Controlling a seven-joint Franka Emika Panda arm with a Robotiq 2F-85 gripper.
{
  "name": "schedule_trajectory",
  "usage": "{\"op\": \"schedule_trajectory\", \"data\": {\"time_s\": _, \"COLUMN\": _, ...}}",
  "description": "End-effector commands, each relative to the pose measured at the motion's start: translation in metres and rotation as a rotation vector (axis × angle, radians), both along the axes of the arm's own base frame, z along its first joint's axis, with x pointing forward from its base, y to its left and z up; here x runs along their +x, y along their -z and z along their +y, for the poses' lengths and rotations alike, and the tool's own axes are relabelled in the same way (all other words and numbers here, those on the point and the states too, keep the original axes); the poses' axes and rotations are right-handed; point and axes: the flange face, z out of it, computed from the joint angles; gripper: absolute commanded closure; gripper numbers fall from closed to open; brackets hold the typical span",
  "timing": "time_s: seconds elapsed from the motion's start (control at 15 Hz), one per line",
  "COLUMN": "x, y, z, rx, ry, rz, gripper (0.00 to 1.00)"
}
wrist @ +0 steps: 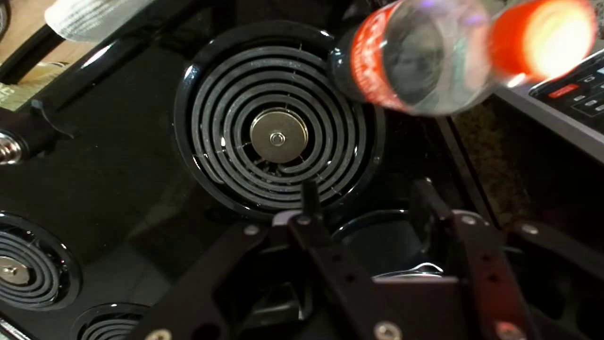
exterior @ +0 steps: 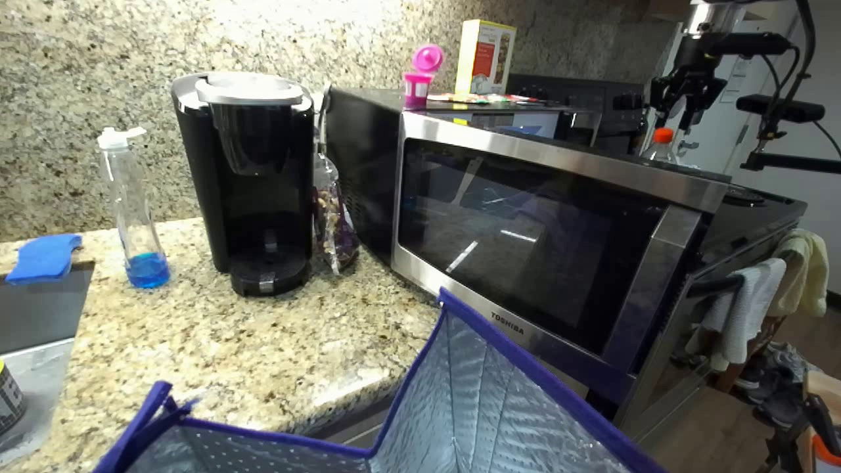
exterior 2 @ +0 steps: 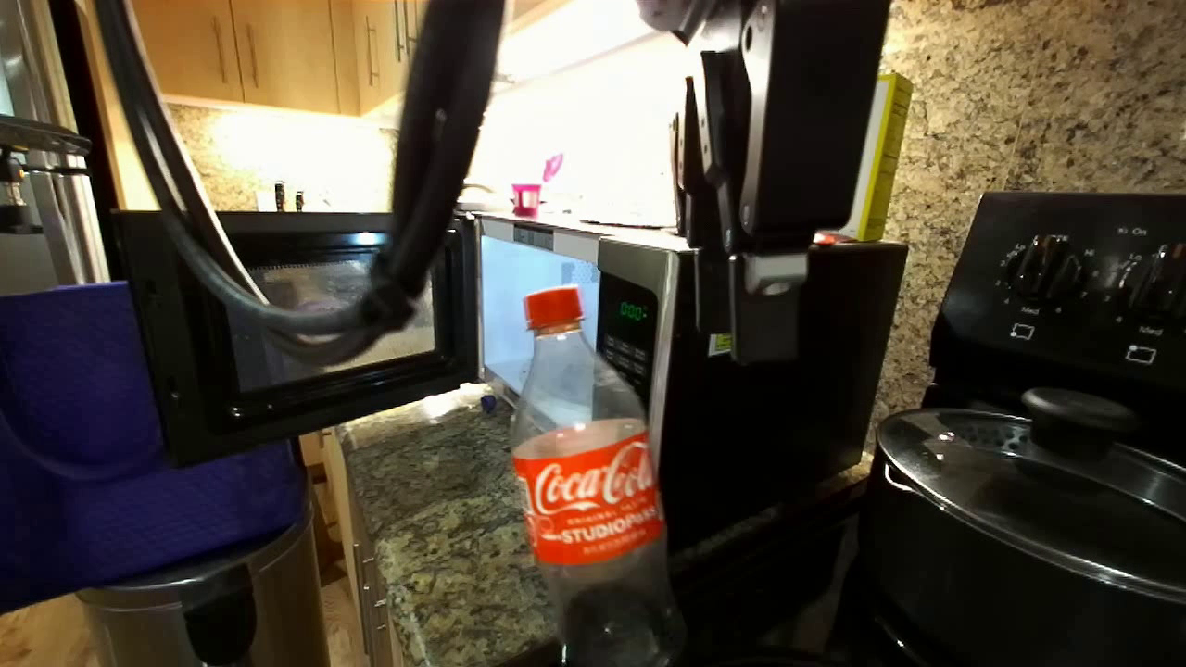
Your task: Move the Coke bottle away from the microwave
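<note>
- The gripper [wrist: 370,203] has its fingers [wrist: 309,200] partway apart, with a plain gap through which I see the stove [wrist: 108,203]; it has hold of nothing.
- The Coke bottle [wrist: 424,66] is just beyond those fingertips in the wrist view, between twelve and one o'clock from them, its red cap [wrist: 528,42] blurred.
- Its foot overlaps the ring of a coil burner [wrist: 278,137] between one and two o'clock.
- In an exterior view the bottle slants slightly, cap just short of twelve o'clock, with the Coca-Cola label [exterior 2: 588,496] turned my way.
- The microwave [exterior 2: 769,398] is behind it there, toward two o'clock; whether they touch, I can't tell.
- Its door [exterior 2: 343,315] stands open toward nine o'clock, the inside lit and green digits [exterior 2: 635,312] glowing.
- A black lidded pot [exterior 2: 1019,537] sits at three o'clock from the bottle.
- In an exterior view, a pink filter cup [exterior: 416,89] and a yellow box [exterior: 486,59] stand on the microwave toward eleven o'clock.
- A coffee maker [exterior: 263,177] is on the counter [exterior: 197,348] between nine and ten o'clock from the microwave, and a clear bottle of blue liquid [exterior: 135,210] between eight and nine from the coffee maker.
- A purple-edged bag [exterior: 499,394] with silvery lining gapes near six o'clock.
</note>
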Motion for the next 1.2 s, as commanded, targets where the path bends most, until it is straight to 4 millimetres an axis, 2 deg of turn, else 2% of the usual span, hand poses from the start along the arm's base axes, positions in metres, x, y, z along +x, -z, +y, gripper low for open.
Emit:
{"op": "schedule_trajectory", "data": {"time_s": 0.0, "x": 0.001, "y": -0.004, "z": -0.002, "rx": -0.003, "ry": 0.016, "rz": 0.002, "gripper": 0.16}}
{"op": "schedule_trajectory", "data": {"time_s": 0.13, "x": 0.001, "y": -0.008, "z": -0.001, "rx": -0.013, "ry": 0.022, "rz": 0.007, "gripper": 0.03}}
{"op": "schedule_trajectory", "data": {"time_s": 0.2, "x": 0.001, "y": -0.010, "z": 0.000, "rx": -0.017, "ry": 0.020, "rz": 0.004, "gripper": 0.00}}
{"op": "schedule_trajectory", "data": {"time_s": 0.8, "x": -0.003, "y": -0.029, "z": 0.007, "rx": -0.032, "ry": 0.061, "rz": -0.030, "gripper": 0.00}}
{"op": "schedule_trajectory", "data": {"time_s": 1.13, "x": -0.021, "y": -0.058, "z": 0.021, "rx": -0.083, "ry": 0.183, "rz": -0.026, "gripper": 0.00}}
